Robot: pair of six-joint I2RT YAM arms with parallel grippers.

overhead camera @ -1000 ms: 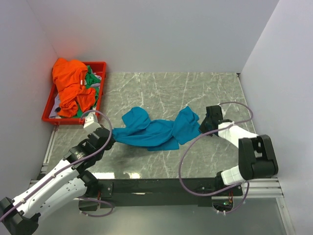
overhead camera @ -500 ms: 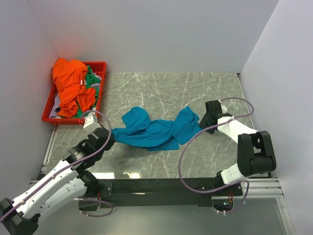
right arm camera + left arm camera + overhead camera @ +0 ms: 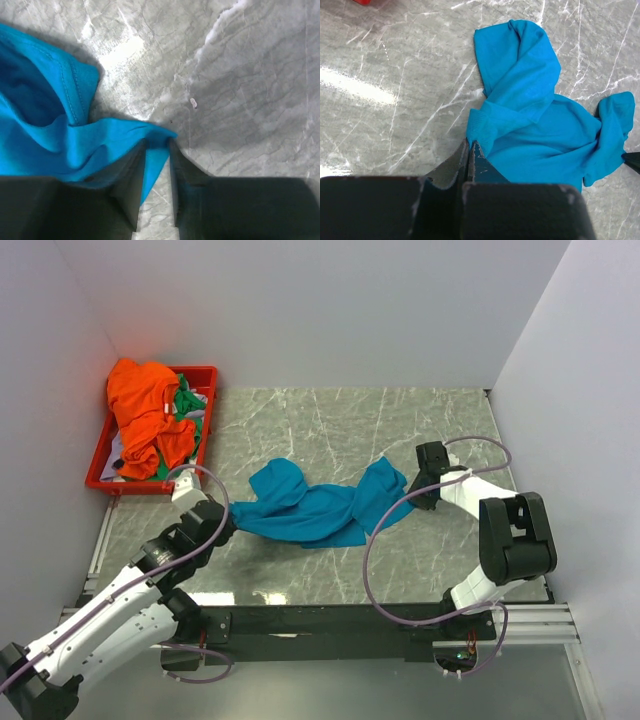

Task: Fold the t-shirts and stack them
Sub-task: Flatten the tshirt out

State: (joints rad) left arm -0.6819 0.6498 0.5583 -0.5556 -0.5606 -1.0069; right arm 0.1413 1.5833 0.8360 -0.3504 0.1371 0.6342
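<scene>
Grey marble-patterned counter [image 3: 330, 420] enclosed by plain white walls, seen from above and from both wrists. Crumpled teal-blue cloth t-shirt [image 3: 310, 510] lies near the middle of the counter, drawn out in a band between the two arms. Left hand [image 3: 469, 147] sits at the shirt's left end, its jaws pressed together on a fold of the hem. Right hand [image 3: 156, 147] sits at the shirt's right end. Its jaws stand a narrow gap apart, and a pointed corner of the blue cloth lies in that gap, reaching just past the fingertips onto bare counter. Red plastic tray [image 3: 200, 370] rests at the far left corner, close to the left hand and well apart from the right. It holds a heaped bright orange cloth t-shirt [image 3: 145, 405] and a green cloth t-shirt [image 3: 185, 400] partly covered beside it.
</scene>
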